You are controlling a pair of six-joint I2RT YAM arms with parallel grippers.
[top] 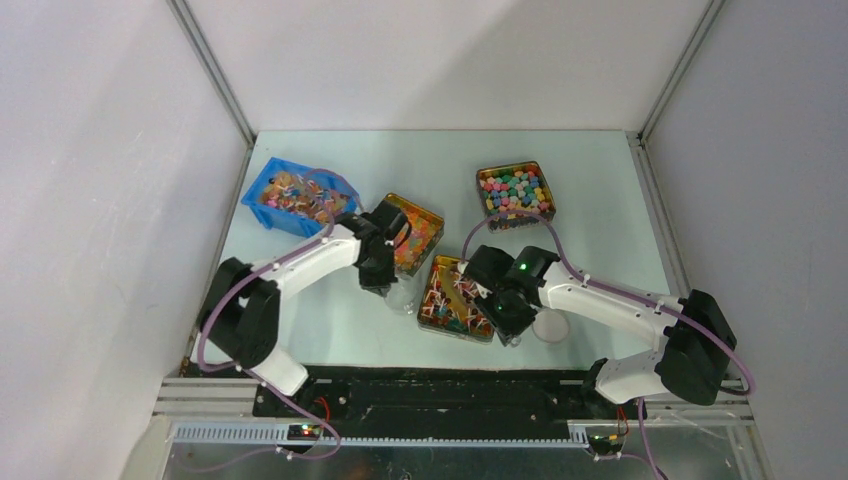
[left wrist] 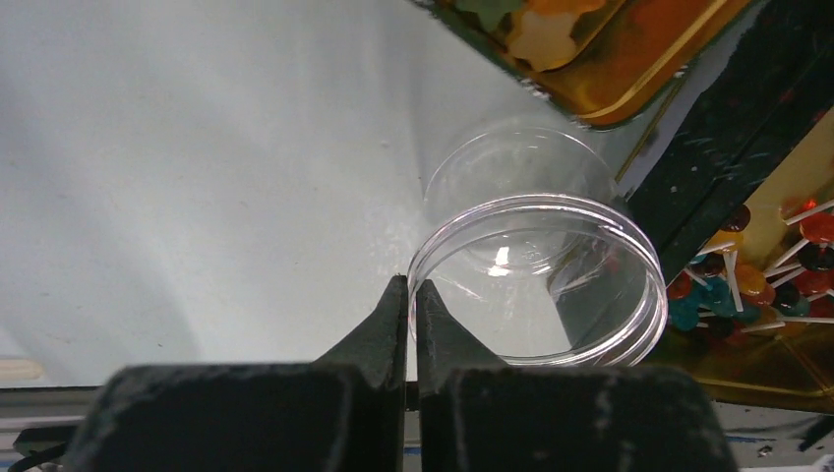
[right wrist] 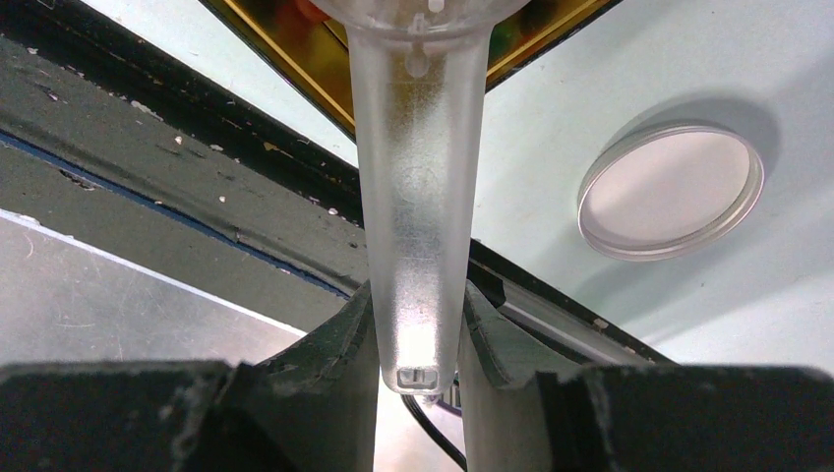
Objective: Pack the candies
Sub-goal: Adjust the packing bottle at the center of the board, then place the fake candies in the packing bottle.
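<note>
The candies (top: pixel 452 300), small lollipops with coloured heads and white sticks, lie in a gold tin (top: pixel 432 326) between the arms; they also show in the left wrist view, the candies (left wrist: pixel 757 280) at the right edge. A clear plastic jar (left wrist: pixel 536 285) stands upright and empty just left of that tin, the jar (top: pixel 402 297). My left gripper (left wrist: pixel 412 290) is shut on the jar's left wall at the rim, the left gripper (top: pixel 390 285). My right gripper (right wrist: pixel 418 320) is shut on the handle of a translucent scoop (right wrist: pixel 418 177), whose bowl reaches over the tin; the right gripper (top: pixel 503 318).
The jar's round clear lid (right wrist: pixel 671 189) lies flat right of the lollipop tin, the lid (top: pixel 550 326). A blue bin (top: pixel 262 212) of sweets sits far left, a tin (top: pixel 435 218) of orange gummies beside it, and a tin (top: pixel 546 196) of coloured cubes far right. The table's front rail (right wrist: pixel 197 197) is close.
</note>
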